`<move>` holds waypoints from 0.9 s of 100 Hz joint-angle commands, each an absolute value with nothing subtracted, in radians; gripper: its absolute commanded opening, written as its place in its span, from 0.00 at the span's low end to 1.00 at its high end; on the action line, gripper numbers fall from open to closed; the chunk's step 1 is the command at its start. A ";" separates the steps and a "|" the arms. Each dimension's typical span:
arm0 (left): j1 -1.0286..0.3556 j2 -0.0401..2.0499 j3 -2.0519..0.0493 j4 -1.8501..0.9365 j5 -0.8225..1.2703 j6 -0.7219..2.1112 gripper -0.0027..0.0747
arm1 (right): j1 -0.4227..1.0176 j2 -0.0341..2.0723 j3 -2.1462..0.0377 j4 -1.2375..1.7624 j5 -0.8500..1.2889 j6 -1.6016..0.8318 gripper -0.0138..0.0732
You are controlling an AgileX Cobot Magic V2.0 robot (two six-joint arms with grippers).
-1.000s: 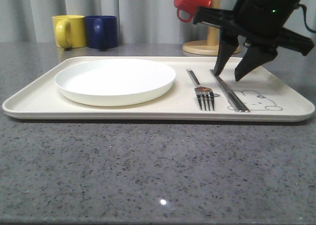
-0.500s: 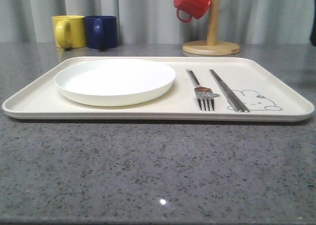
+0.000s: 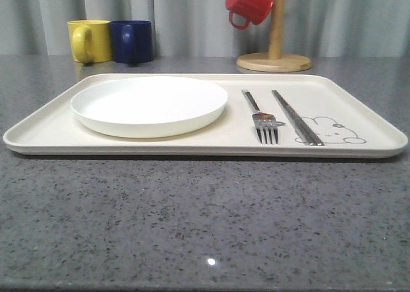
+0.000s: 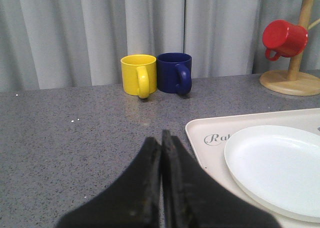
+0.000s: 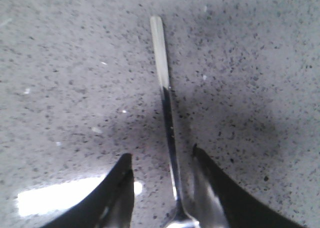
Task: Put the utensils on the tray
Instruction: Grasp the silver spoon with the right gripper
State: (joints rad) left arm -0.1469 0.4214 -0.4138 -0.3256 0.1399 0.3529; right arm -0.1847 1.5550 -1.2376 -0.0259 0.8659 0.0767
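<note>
1. Two utensils lie on the cream tray, which sits on a grey speckled countertop in the front view: a silver fork and a pair of silver chopsticks.
2. The fork and chopsticks lie side by side on the right half of the tray, close together but apart, the chopsticks on the right, with their near ends beside a grey rabbit drawing.
3. A round white plate rests on the left half of the tray, apart from the fork.
4. Behind the tray, a yellow mug and a dark blue mug stand touching side by side. To the right, a red mug hangs on a wooden mug tree.
5. In the left wrist view, the left gripper hovers over bare countertop just beside the tray's corner, its black fingers pressed together with nothing between them.
6. In the right wrist view, a slim silver spoon lies on the bare countertop, off the tray, its bowl hidden at the frame edge.
7. The right gripper sits low over the spoon, fingers spread, one on each side of the handle and not touching it.
</note>
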 commanded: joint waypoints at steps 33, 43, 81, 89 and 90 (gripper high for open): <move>-0.145 0.429 -0.442 -0.332 0.067 0.349 0.01 | -0.207 1.627 -1.268 -0.024 0.811 0.050 0.50; -0.145 0.429 -0.442 -0.332 0.067 0.349 0.01 | -0.207 1.643 -1.268 -0.021 0.813 0.050 0.50; -0.145 0.429 -0.442 -0.332 0.067 0.349 0.01 | -0.207 1.634 -1.268 0.029 0.834 0.050 0.14; -0.145 0.429 -0.442 -0.332 0.067 0.349 0.01 | -0.205 1.610 -1.272 0.043 0.832 0.050 0.09; -0.145 0.429 -0.442 -0.332 0.067 0.349 0.01 | -0.205 1.604 -1.272 0.045 0.832 0.050 0.09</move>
